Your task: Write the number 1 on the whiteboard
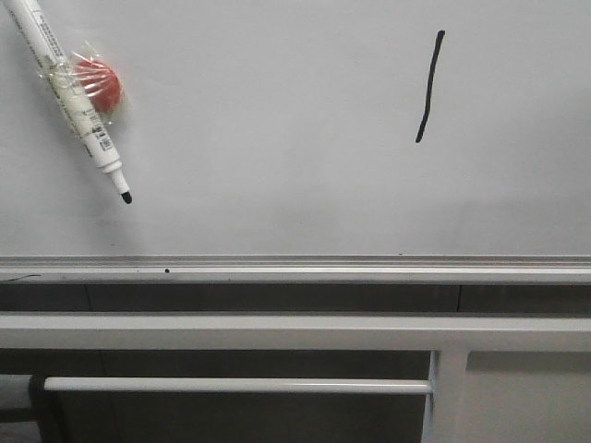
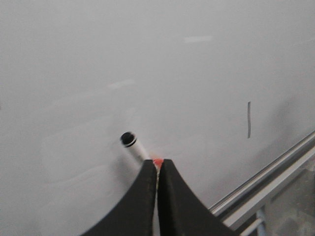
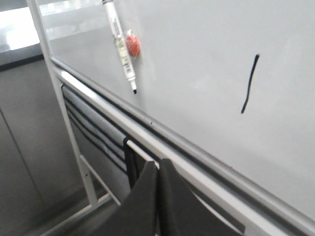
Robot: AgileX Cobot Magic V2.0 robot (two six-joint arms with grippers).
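The number 1 (image 1: 429, 87) is drawn as a thin, slightly slanted black stroke on the upper right of the whiteboard (image 1: 277, 138), well apart from the marker (image 1: 74, 101) at upper left. The marker, taped to a red ball (image 1: 100, 85), is held by neither hand. The right hand (image 3: 158, 169) is pressed together, holding nothing, near the bottom rail (image 1: 295, 270).

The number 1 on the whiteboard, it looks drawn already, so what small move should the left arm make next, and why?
Probably ease the empty left gripper a little further back from the whiteboard and stop. The number 1 already stands as one complete dark stroke, and the marker tip sits well to its left. The left gripper looks shut on nothing, with the marker beyond it, so a stray touch could smudge or add a mark.
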